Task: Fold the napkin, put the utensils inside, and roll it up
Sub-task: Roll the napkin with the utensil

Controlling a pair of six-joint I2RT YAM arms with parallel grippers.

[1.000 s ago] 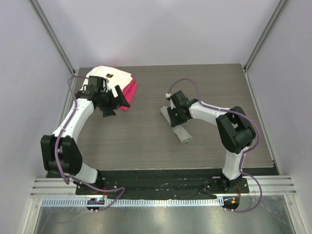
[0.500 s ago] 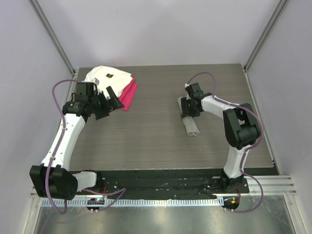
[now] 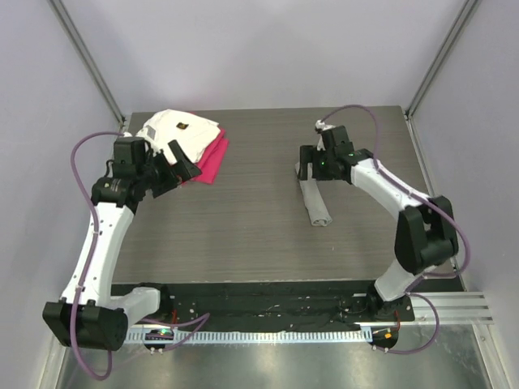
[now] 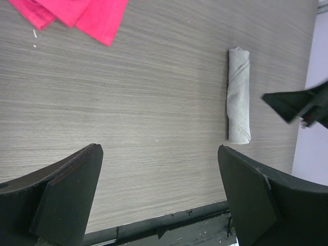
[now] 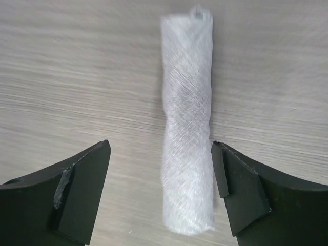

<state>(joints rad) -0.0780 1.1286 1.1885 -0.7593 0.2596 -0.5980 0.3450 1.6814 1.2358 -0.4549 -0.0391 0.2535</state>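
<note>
Your napkin (image 5: 187, 128) lies as a woven grey roll on the wood-grain table (image 5: 77, 77); right tool (image 5: 160, 148) and left tool (image 4: 159, 148) both spread.

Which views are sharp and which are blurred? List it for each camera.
Top external: sharp, evenly lit, only soft shadows on the table. Left wrist: wood grain and rolled napkin crisp, the near tool fingers dark and flat. Right wrist: napkin and grain slightly smeared, no glare.

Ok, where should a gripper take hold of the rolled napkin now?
Take the napkin at mid-length, from straight above, closing across its narrow width. It lies flat as a long slim roll, so a middle grip would likely keep it balanced and wound. The open right gripper is lined up that way.
</note>
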